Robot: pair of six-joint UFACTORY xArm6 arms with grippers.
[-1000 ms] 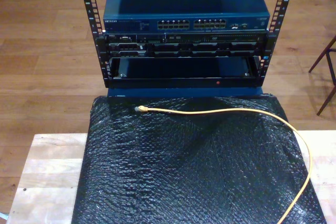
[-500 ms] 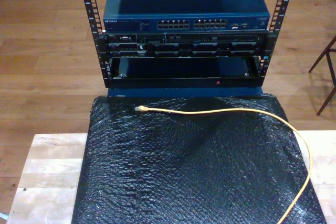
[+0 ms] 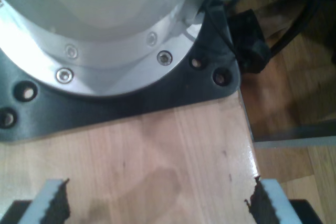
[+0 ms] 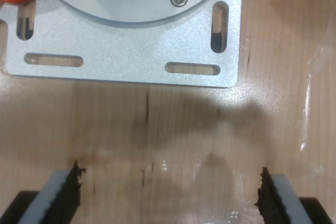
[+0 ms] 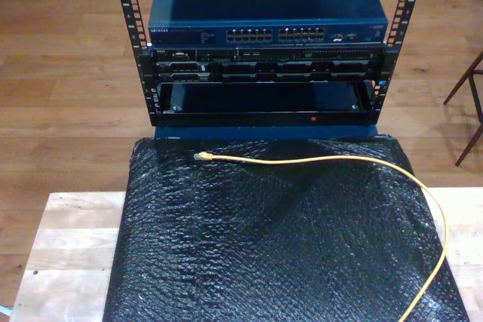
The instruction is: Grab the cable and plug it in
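Note:
The yellow-orange cable (image 5: 339,161) lies on a black bubble-wrap sheet (image 5: 279,246), its clear plug (image 5: 201,156) pointing to the exterior view's left, just in front of the rack. Its other end curves down toward the exterior view's lower right. A blue network switch (image 5: 268,34) with rows of ports sits at the top of the rack. My first gripper (image 3: 157,203) is open above bare wood beside a black arm base plate (image 3: 131,98). My second gripper (image 4: 168,192) is open too, over wood below a silver mounting plate (image 4: 131,51).
The black rack frame (image 5: 264,103) holds more equipment under the switch, with an open bay at the bottom. A light wooden tabletop (image 5: 68,254) shows beside the black sheet. A chair leg (image 5: 472,111) stands at the exterior view's right edge. Dark arm cables (image 3: 294,24) hang past the table edge.

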